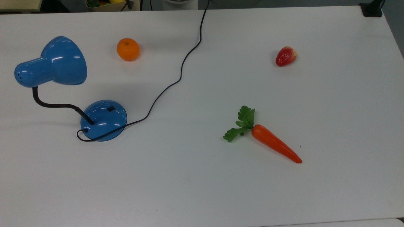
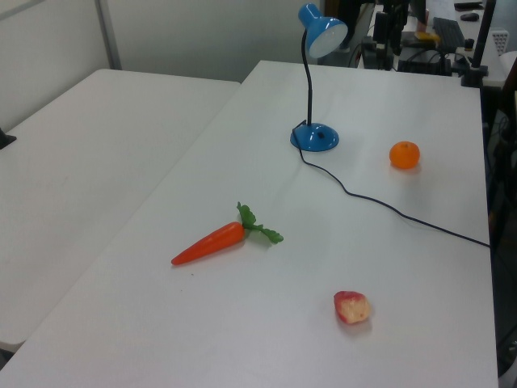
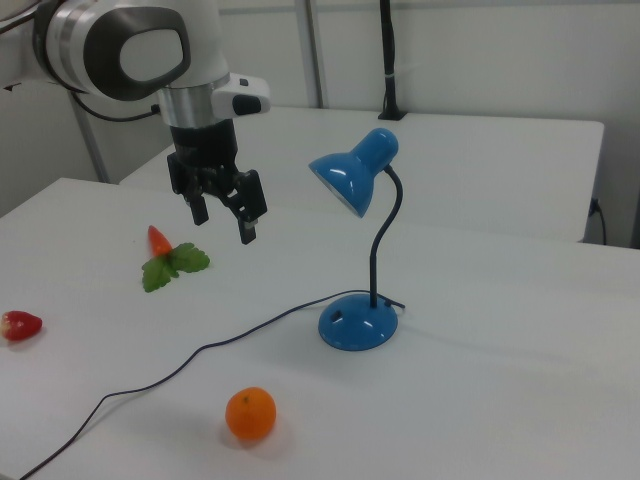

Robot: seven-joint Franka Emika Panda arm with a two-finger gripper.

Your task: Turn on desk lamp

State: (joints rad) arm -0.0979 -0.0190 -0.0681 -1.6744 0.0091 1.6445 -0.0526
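One gripper (image 3: 222, 218): hangs in the air above the counter (image 1: 202, 189), well left of the lamp in the right view and apart from everything.
Fingers (image 3: 246, 228): two, spread apart and pointing down, nothing between them; probably kept empty because a switch needs a push, not a grasp.
Desk lamp (image 3: 358, 240): glossy blue, upright on the counter, at the top view's left; the bell-shaped shade is carried out to one side on a black bendy neck.
Lamp base (image 1: 103, 120): round, domed, flat on the counter; its width likely keeps the leaning shade from tipping the lamp.
Switch (image 1: 110, 109): small, black, on the upper slope of the dome, uncovered from above; a downward press should reach it.
Lamp state: no glow visible at the shade, so judged off; task not yet begun.
Cord (image 1: 181, 74): thin, black, loops beside the base, then snakes across the counter to the far edge in the top view; slack, so not pulling on the lamp.
Orange (image 1: 127, 49): near the shade in the top view, apart from lamp and cord.
Carrot (image 1: 275, 143): with green leaves, lies well to the top view's right.
Strawberry (image 1: 286, 56): farther right in the top view, well apart.
Next move, judged: bring the gripper over the base and lower one fingertip onto the switch.
Risk, judged: an off-centre press may slide off the glossy dome or shove the base.
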